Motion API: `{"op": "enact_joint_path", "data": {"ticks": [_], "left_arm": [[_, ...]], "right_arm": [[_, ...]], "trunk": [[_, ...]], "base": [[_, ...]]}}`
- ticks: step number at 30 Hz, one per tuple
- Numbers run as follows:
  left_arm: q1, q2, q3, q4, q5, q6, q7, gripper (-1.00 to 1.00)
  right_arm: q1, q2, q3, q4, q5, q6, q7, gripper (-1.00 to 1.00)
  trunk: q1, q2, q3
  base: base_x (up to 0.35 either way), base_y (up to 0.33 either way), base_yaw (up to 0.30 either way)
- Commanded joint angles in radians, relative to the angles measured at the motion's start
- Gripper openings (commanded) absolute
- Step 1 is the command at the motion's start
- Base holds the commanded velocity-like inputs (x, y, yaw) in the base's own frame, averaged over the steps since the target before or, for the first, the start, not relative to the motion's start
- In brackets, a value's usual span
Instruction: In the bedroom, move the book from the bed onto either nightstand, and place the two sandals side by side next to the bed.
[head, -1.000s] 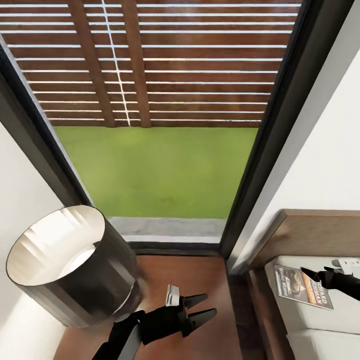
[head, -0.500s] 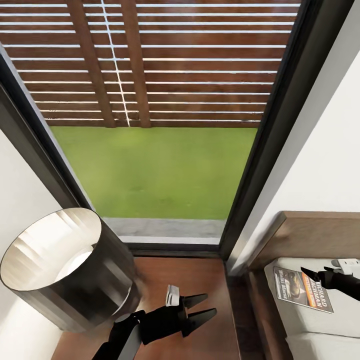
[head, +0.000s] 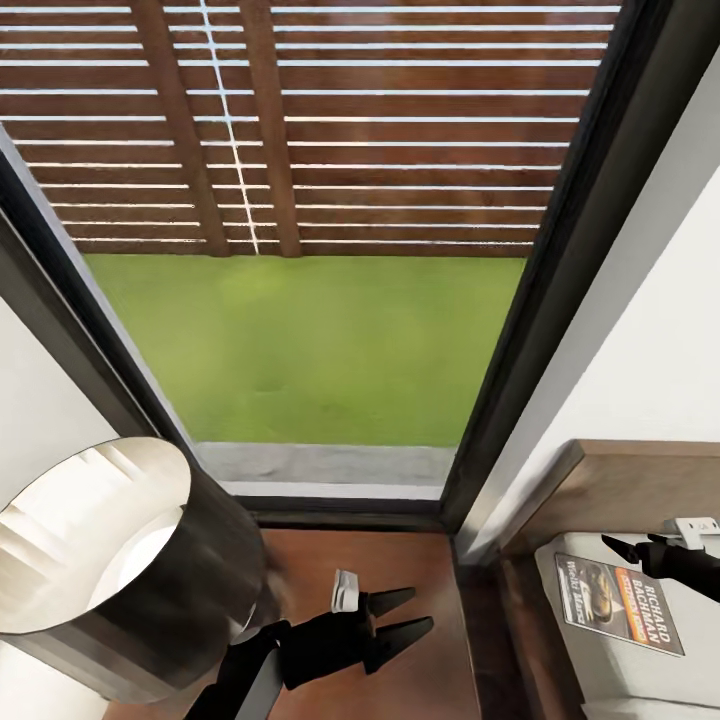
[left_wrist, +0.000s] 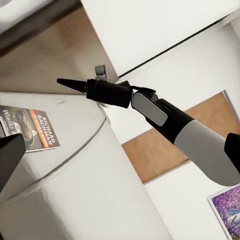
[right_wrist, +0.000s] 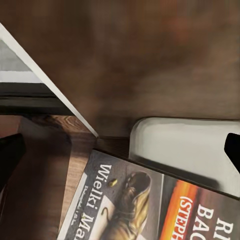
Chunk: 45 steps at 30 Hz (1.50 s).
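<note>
Book not yet lifted; right claw poised over it

The book (head: 632, 604) is seen lying flat on the bed (head: 600, 660), just beneath and ahead of the right claw (head: 612, 545), whose jaws are spread wide and empty; nothing has been placed, and the sandals are judged still to be done. The left claw (head: 412, 614) is held open, low over the nightstand (head: 400, 560), beside a lamp (head: 120, 560).

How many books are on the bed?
1. The book lies flat on the bed at its corner near the headboard, under the right gripper. More of the bed lies outside the picture, so others may be hidden.
</note>
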Motion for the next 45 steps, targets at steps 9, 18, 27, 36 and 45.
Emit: {"op": "enact_joint_path", "data": {"ticks": [9,18,27,36,45], "left_arm": [[0.000,0.004,-0.001,-0.004,0.012,0.014,0.022,1.00],[0.000,0.009,0.038,0.006,0.057,0.030,-0.013,1.00],[0.000,0.009,0.075,0.006,0.085,0.037,-0.039,1.00],[0.000,0.009,0.076,0.006,0.084,0.038,-0.039,1.00],[0.000,0.009,0.076,0.005,0.083,0.038,-0.038,1.00]], "right_arm": [[-0.005,0.023,0.000,-0.023,0.023,0.011,-0.017,1.00],[-0.005,0.001,-0.038,-0.016,-0.020,0.003,0.004,1.00],[-0.005,-0.001,-0.041,-0.023,-0.042,0.002,0.006,1.00],[-0.005,0.000,-0.037,-0.023,-0.034,0.014,0.006,1.00],[-0.006,0.002,-0.024,-0.017,-0.009,0.017,-0.073,1.00]], "trunk": [[0.000,0.000,-0.001],[0.000,0.000,-0.001],[0.000,0.000,-0.001],[0.000,0.000,-0.001],[0.000,0.000,-0.001]], "base": [[0.002,0.000,0.000],[0.000,0.000,0.000],[0.000,0.000,0.000],[0.000,0.000,0.000],[0.000,0.000,0.000]]}}
